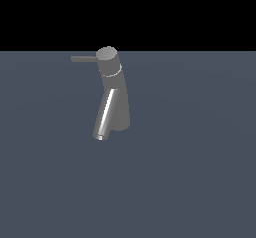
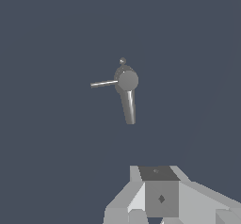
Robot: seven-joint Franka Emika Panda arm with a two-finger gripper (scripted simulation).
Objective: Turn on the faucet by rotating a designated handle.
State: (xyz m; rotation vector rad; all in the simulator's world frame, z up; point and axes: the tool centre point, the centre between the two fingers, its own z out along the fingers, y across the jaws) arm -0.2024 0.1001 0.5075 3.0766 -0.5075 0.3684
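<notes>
The dark grey faucet (image 1: 121, 107) stands upright on the flat floor in the exterior view, with a round cap (image 1: 107, 55) on top. Its shiny spout (image 1: 106, 114) slants down toward the front. The handle (image 1: 83, 59), a thin grey rod, sticks out from the cap toward the exterior view's left. From the wrist view I look down on the faucet (image 2: 127, 80), its handle (image 2: 103, 83) and spout (image 2: 129, 108). Only grey blocky parts of my gripper (image 2: 160, 199) show at the picture's edge, well apart from the faucet. Its fingers are not clearly visible.
A plain blue-grey floor (image 1: 200, 172) spreads around the faucet, with black background beyond its far edge. The arm is outside the exterior view.
</notes>
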